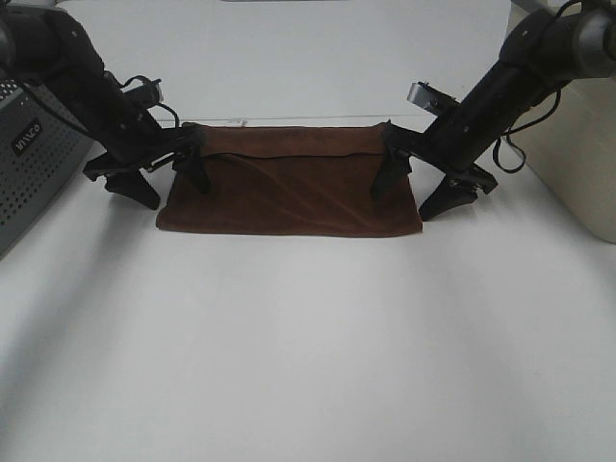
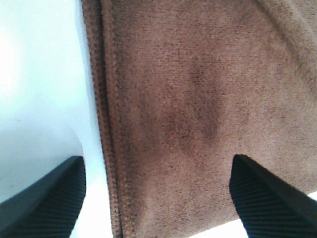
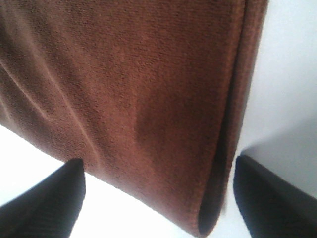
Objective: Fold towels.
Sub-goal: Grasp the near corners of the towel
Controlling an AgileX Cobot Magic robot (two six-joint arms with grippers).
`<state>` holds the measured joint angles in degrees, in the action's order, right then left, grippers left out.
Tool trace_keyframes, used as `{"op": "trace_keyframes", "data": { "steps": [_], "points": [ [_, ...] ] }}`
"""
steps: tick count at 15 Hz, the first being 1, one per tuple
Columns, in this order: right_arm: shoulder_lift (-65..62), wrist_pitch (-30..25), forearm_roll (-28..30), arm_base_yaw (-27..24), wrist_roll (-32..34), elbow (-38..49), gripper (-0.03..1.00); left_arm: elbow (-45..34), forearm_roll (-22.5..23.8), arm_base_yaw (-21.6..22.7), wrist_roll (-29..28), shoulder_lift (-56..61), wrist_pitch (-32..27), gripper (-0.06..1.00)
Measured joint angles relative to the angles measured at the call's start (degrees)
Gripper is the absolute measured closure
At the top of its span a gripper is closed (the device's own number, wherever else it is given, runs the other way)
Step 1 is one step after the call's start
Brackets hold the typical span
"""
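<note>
The dark reddish-brown towel lies folded in half on the white table, its folded layers showing at both short ends. My left gripper is open and straddles the towel's left end, one finger on the bare table and one over the cloth. In the left wrist view the towel and its hem run between the spread fingers. At the right end my right gripper stands open the same way. The right wrist view shows the towel's doubled edge between its fingers.
A grey perforated box stands at the left edge of the table. A beige container stands at the right, behind the right arm. Cables hang from both arms.
</note>
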<state>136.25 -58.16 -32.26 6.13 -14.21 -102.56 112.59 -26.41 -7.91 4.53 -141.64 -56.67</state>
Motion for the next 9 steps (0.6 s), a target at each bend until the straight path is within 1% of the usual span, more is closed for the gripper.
{"op": "trace_keyframes", "data": {
  "steps": [3,5,6,7,9],
  "points": [
    [0.0,0.92,0.11,0.0,0.0,0.0,0.19,0.0,0.11,-0.57,-0.34,0.0,0.0,0.18],
    [0.17,1.6,0.11,0.0,0.0,0.0,0.23,0.06,0.0,-1.72,-1.38,-0.23,0.0,0.2],
    [0.29,1.83,0.0,0.0,-0.17,0.0,0.25,0.06,-0.23,-2.18,-1.78,-0.29,0.0,0.24],
    [0.34,1.89,-0.69,0.0,-0.86,0.0,0.28,0.06,-0.46,-2.35,-1.95,-0.46,0.0,0.32],
    [0.86,2.18,-1.55,0.29,-1.72,0.0,0.37,0.06,-0.92,-2.41,-2.12,-0.97,0.0,0.55]
  ]
}}
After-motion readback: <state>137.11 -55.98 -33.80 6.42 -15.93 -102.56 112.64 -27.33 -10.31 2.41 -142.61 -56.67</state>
